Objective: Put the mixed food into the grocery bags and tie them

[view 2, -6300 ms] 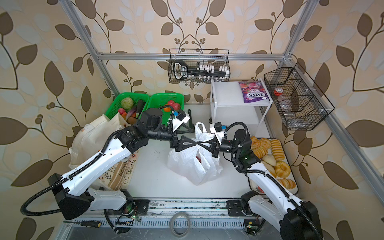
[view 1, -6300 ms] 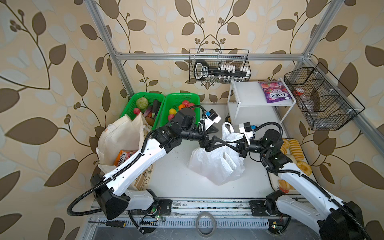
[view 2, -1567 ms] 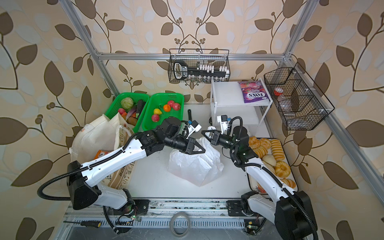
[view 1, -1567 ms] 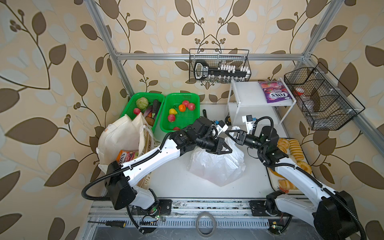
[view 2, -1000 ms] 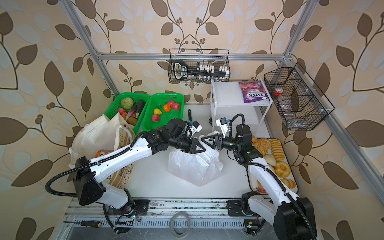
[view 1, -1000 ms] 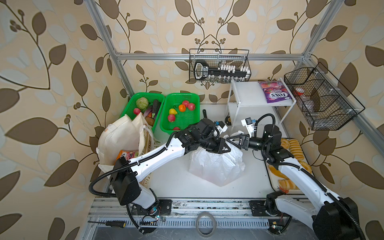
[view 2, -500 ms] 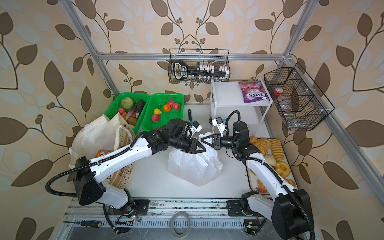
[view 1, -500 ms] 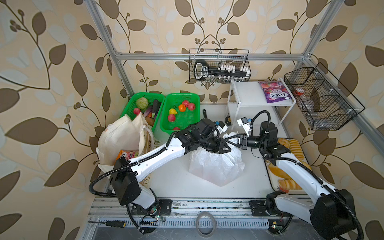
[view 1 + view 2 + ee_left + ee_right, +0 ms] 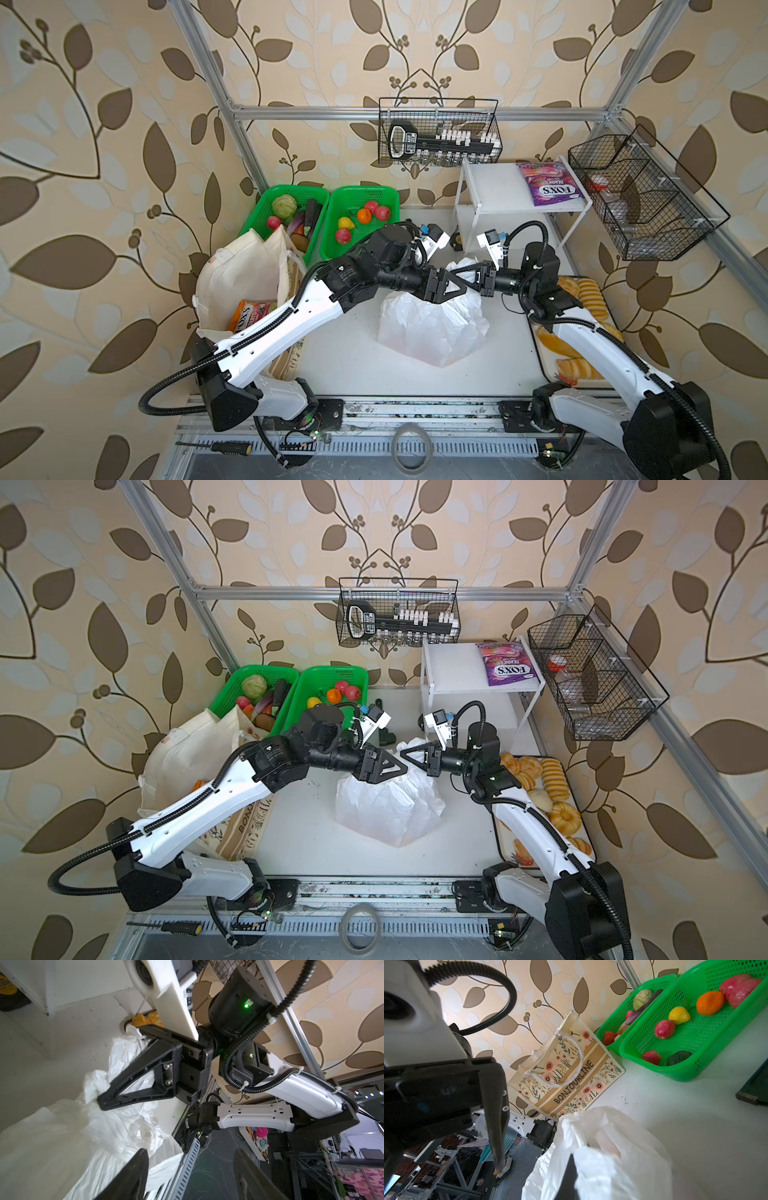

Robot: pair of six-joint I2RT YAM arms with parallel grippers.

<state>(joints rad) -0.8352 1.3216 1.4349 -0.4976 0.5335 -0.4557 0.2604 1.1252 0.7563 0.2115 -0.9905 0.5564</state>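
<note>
The left arm (image 9: 291, 324) extends toward the centre with the left gripper (image 9: 461, 286) roughly level, fingers (image 9: 137, 1169) spread apart. The right arm (image 9: 594, 345) reaches inward opposite it; the right gripper (image 9: 455, 272) is fully closed, tip crossing just beside the left gripper's tip

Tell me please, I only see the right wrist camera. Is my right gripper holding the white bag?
Observer: Yes. The left wrist view shows the right gripper shut on a bunched bit of the white plastic bag.
Operator: Is the other one grabbing too?
Observer: No. The left gripper is wide open there.
Operator: Any snacks left out?
Observer: A purple FOX'S packet lies on the white shelf in both top views.
</note>
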